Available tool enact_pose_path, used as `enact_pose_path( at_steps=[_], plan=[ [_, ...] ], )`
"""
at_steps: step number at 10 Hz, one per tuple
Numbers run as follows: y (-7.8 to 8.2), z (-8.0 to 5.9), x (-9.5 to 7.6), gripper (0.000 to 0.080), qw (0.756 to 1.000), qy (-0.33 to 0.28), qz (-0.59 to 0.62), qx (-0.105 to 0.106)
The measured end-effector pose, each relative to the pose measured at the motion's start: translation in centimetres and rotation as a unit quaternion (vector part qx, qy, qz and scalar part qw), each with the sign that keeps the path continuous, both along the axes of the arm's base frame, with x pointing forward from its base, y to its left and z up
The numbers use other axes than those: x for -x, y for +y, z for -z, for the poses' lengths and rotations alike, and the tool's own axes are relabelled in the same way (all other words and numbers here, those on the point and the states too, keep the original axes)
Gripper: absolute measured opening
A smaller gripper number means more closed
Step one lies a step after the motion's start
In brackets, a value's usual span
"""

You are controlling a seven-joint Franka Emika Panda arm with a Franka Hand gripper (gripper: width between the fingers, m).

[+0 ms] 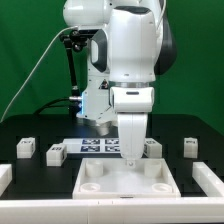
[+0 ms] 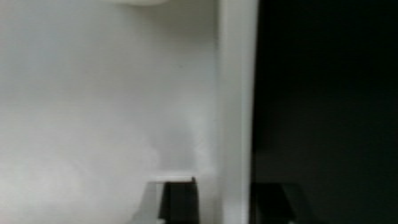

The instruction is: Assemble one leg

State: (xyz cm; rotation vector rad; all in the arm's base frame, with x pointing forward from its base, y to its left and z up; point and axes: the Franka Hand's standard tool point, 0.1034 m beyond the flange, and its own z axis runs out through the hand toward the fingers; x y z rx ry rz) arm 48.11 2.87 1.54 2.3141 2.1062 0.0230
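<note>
Over on the exterior view's left, one spare leg block (image 1: 27,148) and a second one (image 1: 55,153) sit on the black table (image 1: 30,130), with the marker board (image 1: 98,147) just right of them. Dead centre, the gripper (image 1: 131,128) points straight down and is closing around the back wall of the big white square piece (image 1: 128,187). The wrist view shows that wall as a white bar right beside a dark finger (image 2: 175,200). Further right there's a third spare block (image 1: 152,147) close to the gripper and a fourth (image 1: 189,147) well off to the side.

Smooth white plastic leg (image 1: 56,153), perhaps matt; glossy arm shell (image 1: 135,45); matt black table (image 1: 205,128).
</note>
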Motion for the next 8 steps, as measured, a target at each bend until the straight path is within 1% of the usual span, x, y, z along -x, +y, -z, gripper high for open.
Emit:
enact_pose_path(
  at_steps=[1,2,8],
  plan=[
    [0.0,0.01,0.01,0.0086,1.0,0.0,0.0,0.0],
    [0.0,0.01,0.01,0.0057,1.0,0.0,0.0,0.0],
    [0.0,0.0,0.01,0.0057,1.0,0.001,-0.001,0.0]
  ],
)
